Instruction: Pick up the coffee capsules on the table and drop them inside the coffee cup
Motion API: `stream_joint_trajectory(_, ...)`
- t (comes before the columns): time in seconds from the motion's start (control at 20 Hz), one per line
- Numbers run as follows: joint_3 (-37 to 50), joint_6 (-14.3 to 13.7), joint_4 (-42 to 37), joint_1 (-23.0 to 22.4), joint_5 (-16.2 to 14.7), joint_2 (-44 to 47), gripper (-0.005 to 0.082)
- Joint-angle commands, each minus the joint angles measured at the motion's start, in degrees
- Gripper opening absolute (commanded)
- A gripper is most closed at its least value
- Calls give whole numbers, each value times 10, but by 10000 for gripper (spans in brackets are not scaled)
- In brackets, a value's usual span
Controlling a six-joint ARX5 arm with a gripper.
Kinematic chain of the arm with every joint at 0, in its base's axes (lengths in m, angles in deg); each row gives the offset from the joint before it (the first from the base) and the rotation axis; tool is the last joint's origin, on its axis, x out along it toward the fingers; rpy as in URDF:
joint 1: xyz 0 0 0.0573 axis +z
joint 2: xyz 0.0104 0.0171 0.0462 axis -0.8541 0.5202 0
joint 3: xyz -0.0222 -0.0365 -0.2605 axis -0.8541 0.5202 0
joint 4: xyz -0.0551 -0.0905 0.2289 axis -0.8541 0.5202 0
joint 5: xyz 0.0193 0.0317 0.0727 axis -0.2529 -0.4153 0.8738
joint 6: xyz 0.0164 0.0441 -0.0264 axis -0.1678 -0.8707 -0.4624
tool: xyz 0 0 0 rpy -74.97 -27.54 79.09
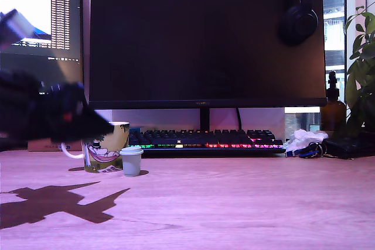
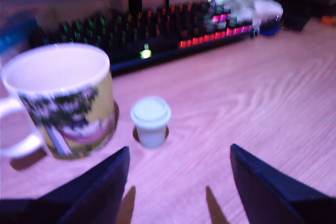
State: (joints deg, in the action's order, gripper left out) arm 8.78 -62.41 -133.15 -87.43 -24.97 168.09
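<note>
A pale grey coffee capsule (image 1: 131, 161) (image 2: 150, 121) stands on the wooden table, wide rim up, just to the exterior view's right of the coffee cup (image 1: 106, 147) (image 2: 63, 103). The cup is a mug with a white handle and rim and a yellow-green cartoon picture; what shows of its inside looks empty. My gripper (image 1: 96, 126) (image 2: 179, 150) is motion-blurred at the exterior view's left, above the table and in front of the cup's upper part. In the wrist view its dark fingers (image 2: 100, 182) are spread wide with nothing between them, a short way back from the capsule.
A backlit keyboard (image 1: 202, 140) (image 2: 173, 32) lies behind the cup under a large dark monitor (image 1: 205, 36). At the exterior view's right are crumpled white wrapping (image 1: 302, 140), a brown bottle (image 1: 332, 109) and a plant (image 1: 362, 68). Bare wooden tabletop (image 1: 234, 203) fills the foreground.
</note>
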Motion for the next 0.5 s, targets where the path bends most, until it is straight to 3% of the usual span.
stream_joint_trajectory(0.0,-1,-2,-17,-1,4,21,548)
stream_joint_trajectory(0.3,-46,-2,-18,0,-3,82,527)
stream_joint_trajectory(0.45,-68,-2,-12,7,-23,112,527)
